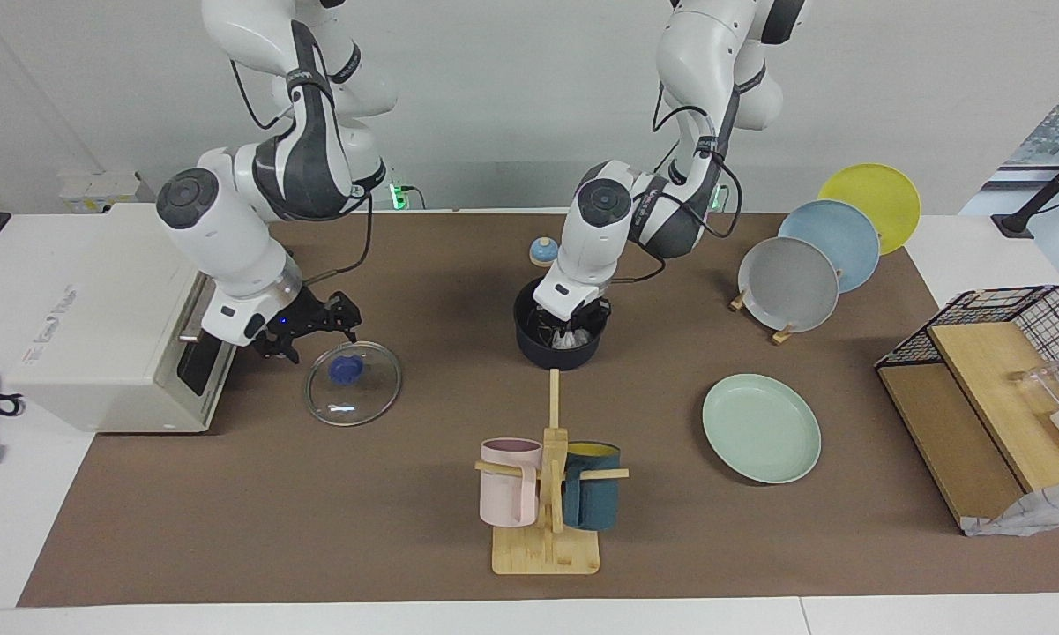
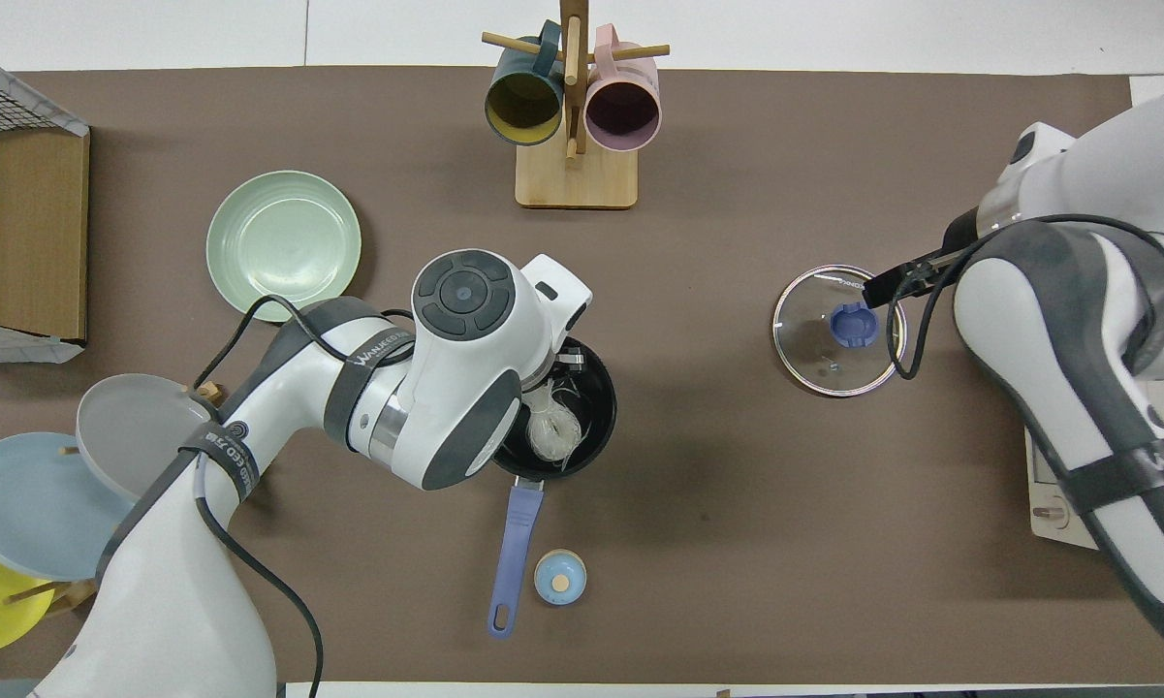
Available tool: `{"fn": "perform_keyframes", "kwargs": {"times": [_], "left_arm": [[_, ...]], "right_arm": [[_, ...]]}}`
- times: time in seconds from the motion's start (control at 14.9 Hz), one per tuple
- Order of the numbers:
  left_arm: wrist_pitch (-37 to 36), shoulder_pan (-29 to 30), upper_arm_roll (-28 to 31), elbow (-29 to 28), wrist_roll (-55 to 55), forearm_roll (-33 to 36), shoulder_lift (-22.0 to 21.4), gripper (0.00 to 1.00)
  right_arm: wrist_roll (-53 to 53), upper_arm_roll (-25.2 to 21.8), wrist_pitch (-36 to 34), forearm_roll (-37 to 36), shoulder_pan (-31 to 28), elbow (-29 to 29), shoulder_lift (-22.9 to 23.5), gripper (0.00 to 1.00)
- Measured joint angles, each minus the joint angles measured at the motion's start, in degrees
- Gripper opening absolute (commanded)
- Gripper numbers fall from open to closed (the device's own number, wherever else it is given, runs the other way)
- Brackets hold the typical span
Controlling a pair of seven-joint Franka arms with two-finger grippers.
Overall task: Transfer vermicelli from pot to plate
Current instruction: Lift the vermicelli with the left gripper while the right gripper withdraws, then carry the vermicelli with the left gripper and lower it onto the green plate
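Note:
The dark navy pot [image 1: 529,351] [image 2: 604,412] stands mid-table, its blue handle [image 2: 515,543] pointing toward the robots. My left gripper [image 1: 570,332] reaches down inside the pot and is shut on the whitish vermicelli [image 1: 572,339] [image 2: 553,429], which still sits in the pot. In the overhead view the left hand hides its own fingers. The mint-green plate [image 1: 761,429] [image 2: 283,242] lies bare on the mat, farther from the robots than the pot and toward the left arm's end. My right gripper [image 1: 321,343] [image 2: 884,282] hovers open just over the edge of a glass lid [image 1: 363,402] [image 2: 819,364].
The lid with its blue knob lies flat beside a white box [image 1: 97,317]. A wooden mug rack [image 1: 547,529] [image 2: 574,184] holds a pink and a teal mug. Grey, blue and yellow plates stand in a rack [image 1: 789,284]. A small blue knob-like piece [image 2: 559,578] and a wire basket [image 1: 1014,309] are also on the table.

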Motion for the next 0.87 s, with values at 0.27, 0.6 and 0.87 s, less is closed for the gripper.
{"fn": "perform_keyframes", "kwargs": {"times": [0.27, 0.6, 0.87], "left_arm": [[-11.0, 0.2, 0.8, 7.2, -0.1, -2.0, -2.4, 0.00], [-20.7, 7.7, 1.3, 16.4, 0.0, -2.5, -4.0, 0.00], [-22.0, 17.1, 1.6, 20.2, 5.2, -2.5, -2.8, 0.00]], "right_arm": [[6.2, -0.4, -12.3, -4.0, -0.2, 6.6, -4.3, 1.00], [10.3, -0.5, -21.6, -5.6, -0.3, 8.3, -9.6, 1.00], [10.4, -0.5, -21.8, -5.7, -1.9, 6.8, -10.0, 1.00]]}}
